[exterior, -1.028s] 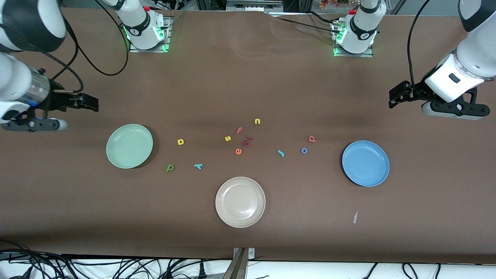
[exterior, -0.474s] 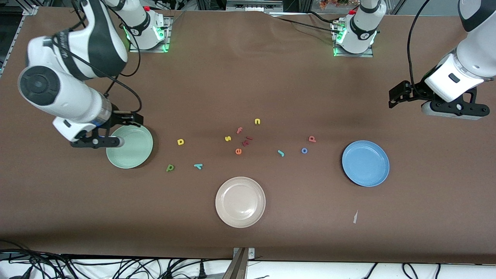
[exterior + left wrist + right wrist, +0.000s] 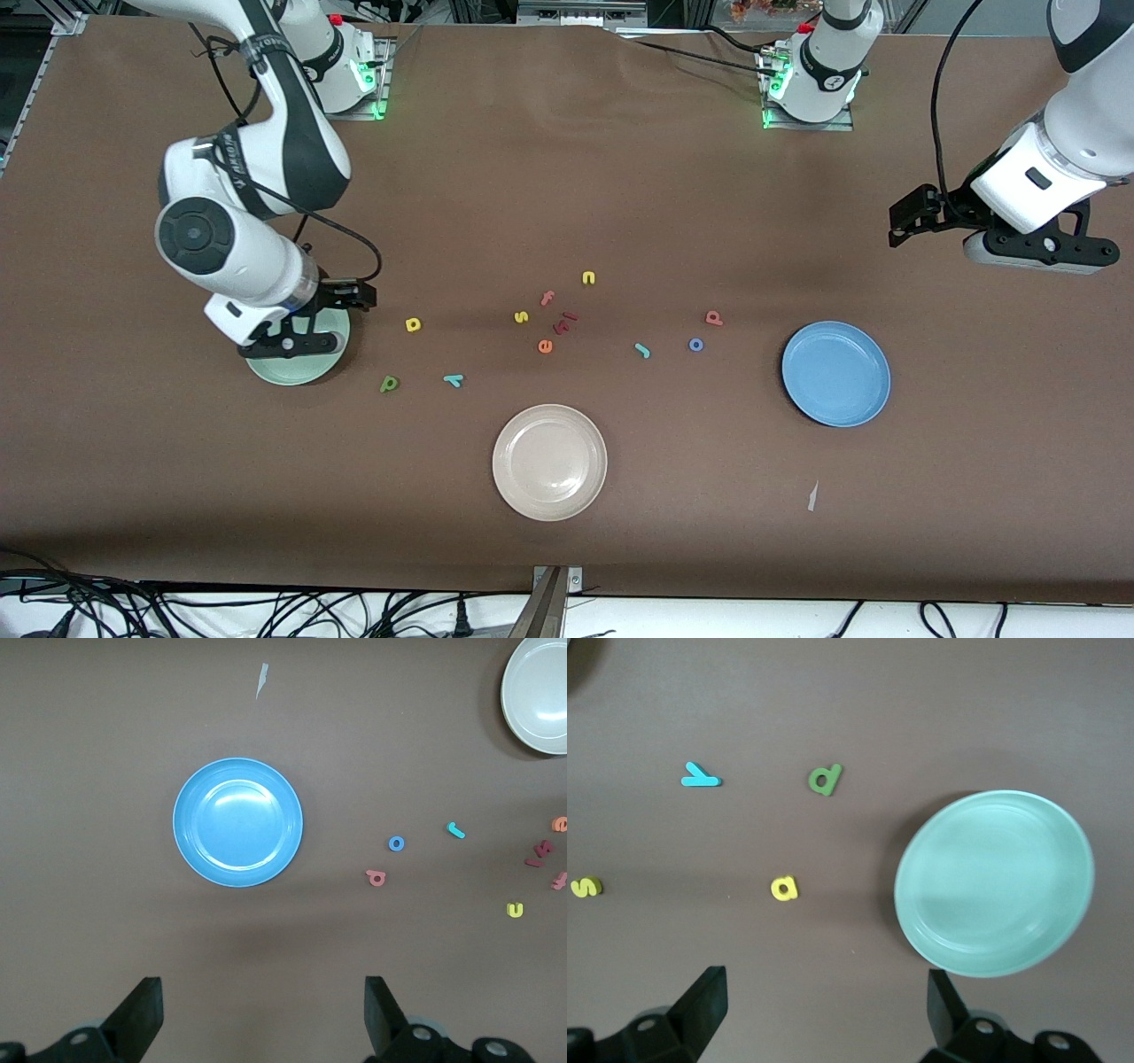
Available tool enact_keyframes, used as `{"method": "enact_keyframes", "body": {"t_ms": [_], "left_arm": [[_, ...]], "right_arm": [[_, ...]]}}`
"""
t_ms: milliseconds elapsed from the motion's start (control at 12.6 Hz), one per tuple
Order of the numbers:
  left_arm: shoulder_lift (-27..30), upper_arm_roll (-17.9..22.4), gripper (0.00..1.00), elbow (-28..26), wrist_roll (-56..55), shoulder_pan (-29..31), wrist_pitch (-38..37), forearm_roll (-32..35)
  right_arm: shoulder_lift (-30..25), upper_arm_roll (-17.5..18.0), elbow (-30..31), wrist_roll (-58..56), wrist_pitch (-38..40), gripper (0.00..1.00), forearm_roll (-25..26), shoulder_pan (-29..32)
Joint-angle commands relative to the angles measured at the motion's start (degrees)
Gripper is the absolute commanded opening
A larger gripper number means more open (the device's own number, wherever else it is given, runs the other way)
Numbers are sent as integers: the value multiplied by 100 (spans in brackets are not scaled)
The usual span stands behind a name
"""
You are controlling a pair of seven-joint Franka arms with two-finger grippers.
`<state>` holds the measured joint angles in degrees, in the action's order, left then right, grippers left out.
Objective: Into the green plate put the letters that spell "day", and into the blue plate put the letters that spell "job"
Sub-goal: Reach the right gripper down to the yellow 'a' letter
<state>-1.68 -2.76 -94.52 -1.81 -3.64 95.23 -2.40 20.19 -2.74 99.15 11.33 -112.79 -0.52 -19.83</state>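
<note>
Over the green plate (image 3: 297,365), right hand (image 3: 341,301) wide, empty: shift toward 3 o'clock, drop square over yellow "a" (image 3: 413,325). Left hand (image 3: 912,219) waits, wide.

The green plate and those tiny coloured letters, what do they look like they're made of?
The green plate looks like smooth moulded plastic with a semi-gloss finish: soft highlights ring its rim and well. The yellow a, the green d and the teal y look matte, thick and flat-cut, probably foam or soft plastic; they show no shine.
</note>
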Motion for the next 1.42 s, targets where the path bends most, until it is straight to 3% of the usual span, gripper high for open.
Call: {"method": "enact_keyframes", "body": {"t_ms": [0, 237, 949, 1344], "left_arm": [[80, 3, 100, -14, 110, 12, -84, -41], [80, 12, 100, -14, 110, 12, -84, -41], [80, 12, 100, -14, 110, 12, -84, -41], [80, 12, 100, -14, 110, 21, -84, -41]], "right_arm": [[-130, 167, 709, 36, -804, 100, -88, -12], [1, 326, 1071, -288, -1385, 100, -62, -12], [950, 476, 1107, -1281, -2589, 100, -27, -12], [1241, 485, 1107, -1748, -2872, 100, -27, -12]]}}
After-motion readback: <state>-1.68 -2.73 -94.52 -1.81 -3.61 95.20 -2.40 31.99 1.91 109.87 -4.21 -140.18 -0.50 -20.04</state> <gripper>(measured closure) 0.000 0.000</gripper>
